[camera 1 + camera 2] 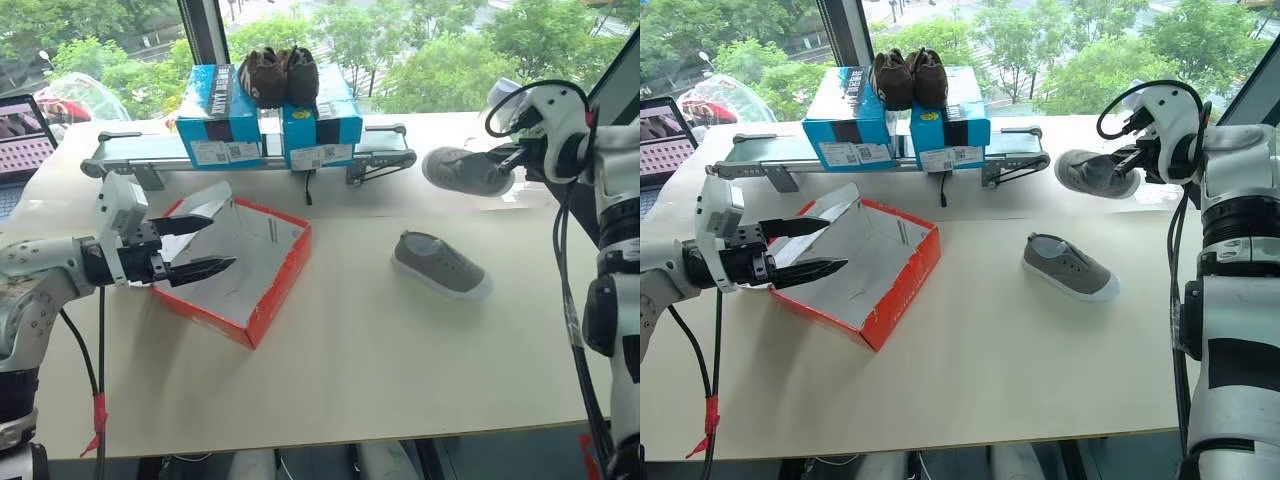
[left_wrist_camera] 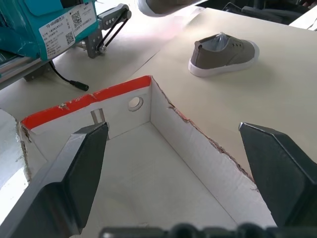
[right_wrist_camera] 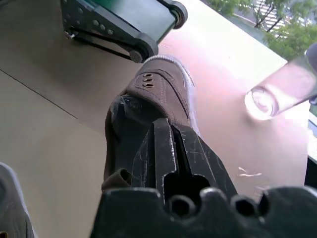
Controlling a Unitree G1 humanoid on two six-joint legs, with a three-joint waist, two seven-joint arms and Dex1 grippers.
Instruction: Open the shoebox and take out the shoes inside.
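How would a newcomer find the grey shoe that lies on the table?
Start at the open red shoebox on the table. To its right lies one grey shoe with a white sole. Its twin hangs in the right gripper, and the brown shoes sit on blue boxes.

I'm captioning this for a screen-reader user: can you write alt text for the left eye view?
The right claw holds one grey shoe in the air above the table, while the other grey shoe lies on the table. At left, the open left claw hovers at the red shoebox, which stands open and empty.
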